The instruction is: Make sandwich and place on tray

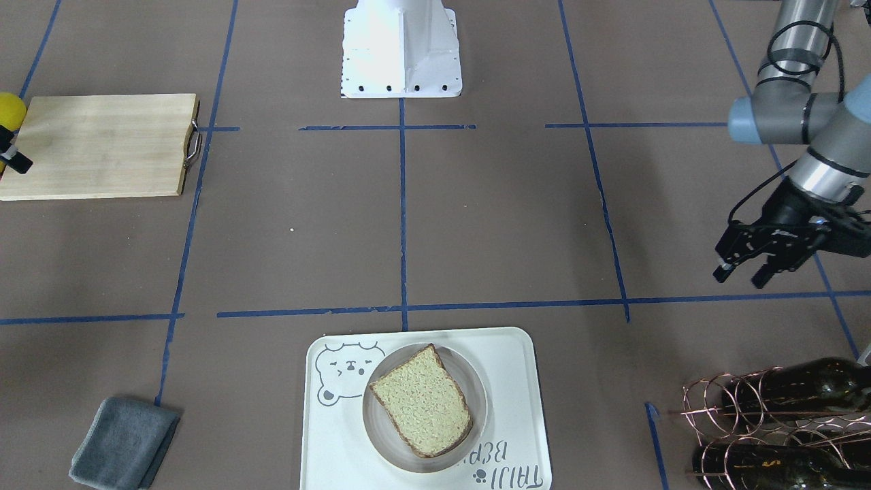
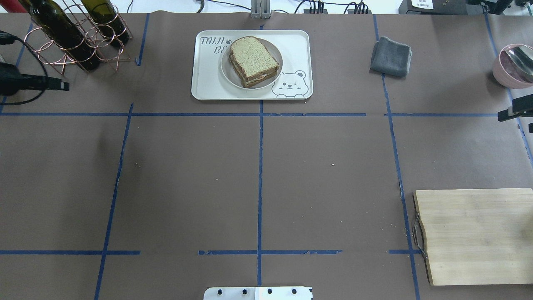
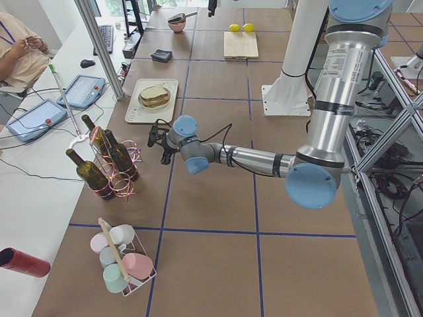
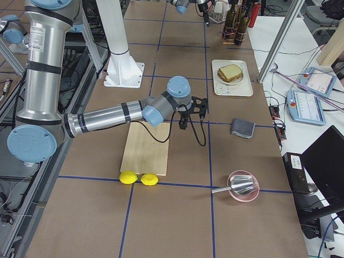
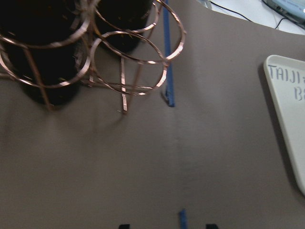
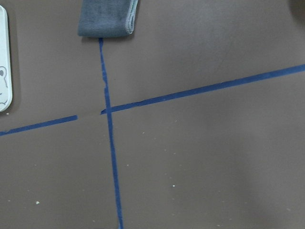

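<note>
The sandwich, two speckled tan slices with filling showing at the edge, lies on a small round white plate on the cream bear tray at the table's far middle. It also shows in the front-facing view on the tray. My left gripper is open and empty, hovering over the table near the wine rack, well off to the tray's side. My right gripper sits at the view's right edge near the far end of the cutting board; its fingers look apart and empty.
A copper wire rack with dark wine bottles stands at the far left. A folded grey cloth lies right of the tray. A wooden cutting board lies near right, a pink bowl with a spoon far right, and two lemons beside the board.
</note>
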